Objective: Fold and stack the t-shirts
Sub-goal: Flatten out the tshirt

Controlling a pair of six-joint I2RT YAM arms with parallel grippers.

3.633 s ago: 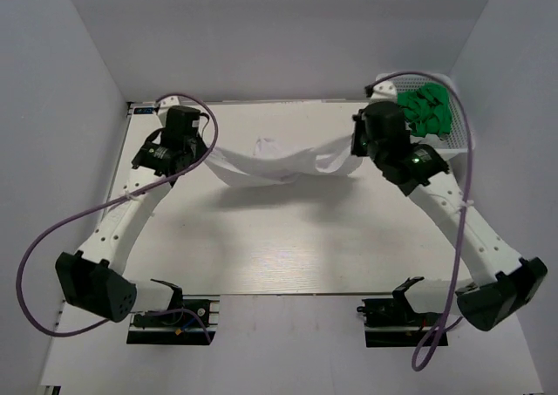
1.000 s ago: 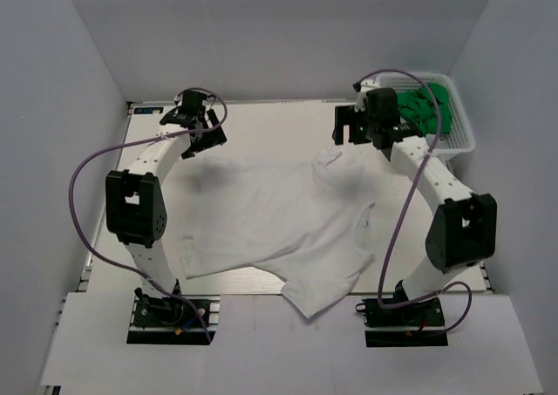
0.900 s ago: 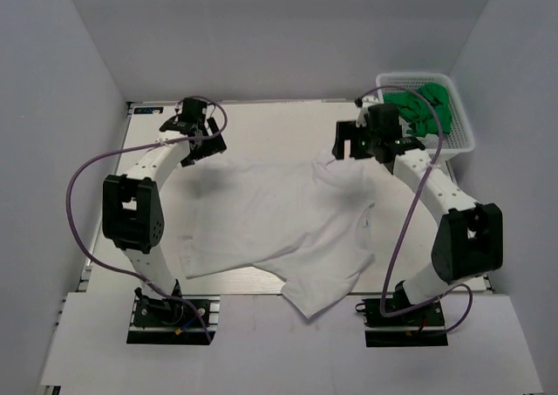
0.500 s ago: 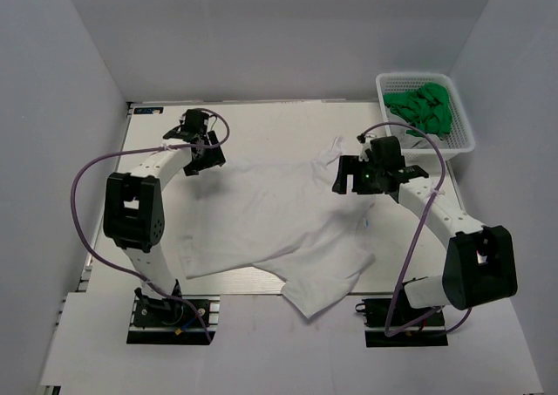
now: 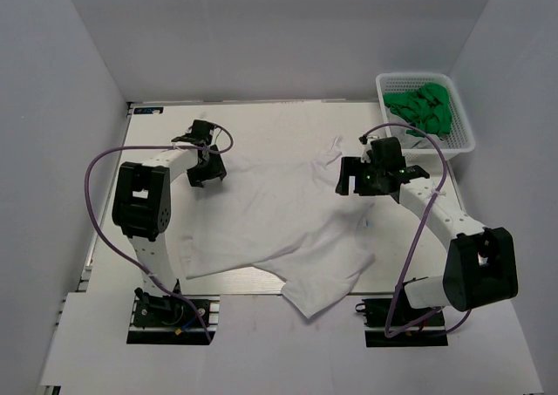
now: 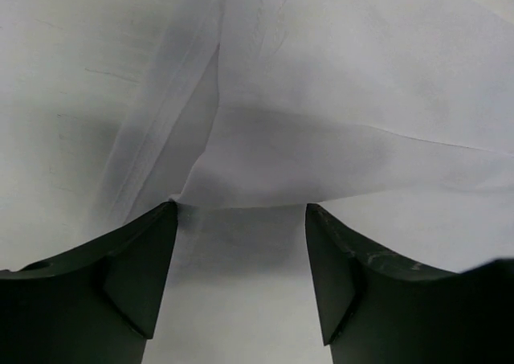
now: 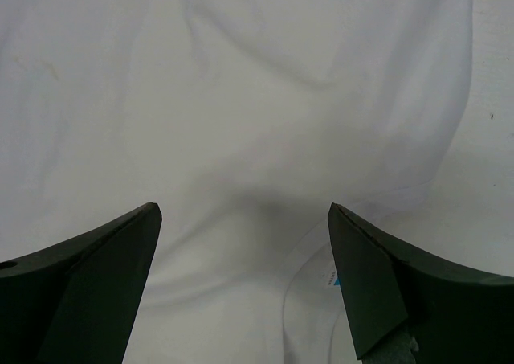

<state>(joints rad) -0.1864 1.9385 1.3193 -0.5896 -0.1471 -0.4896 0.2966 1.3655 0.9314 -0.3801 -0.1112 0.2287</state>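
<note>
A white t-shirt lies spread on the table, with one corner hanging over the near edge. My left gripper is down at the shirt's far left corner. In the left wrist view it stands open, a raised fold of the white cloth just ahead of the fingertips and flat cloth between them. My right gripper hovers over the shirt's right side by the collar. It is wide open above smooth cloth, with the small neck label beside its right finger. Nothing is gripped.
A white mesh basket holding bunched green cloth stands at the far right corner. The grey enclosure walls close in on three sides. Purple cables loop beside both arms.
The shirt, earlier held up between both grippers, now lies flat. My left gripper has come down onto the far left corner and its jaws have opened. My right gripper moved nearer, over the collar.
</note>
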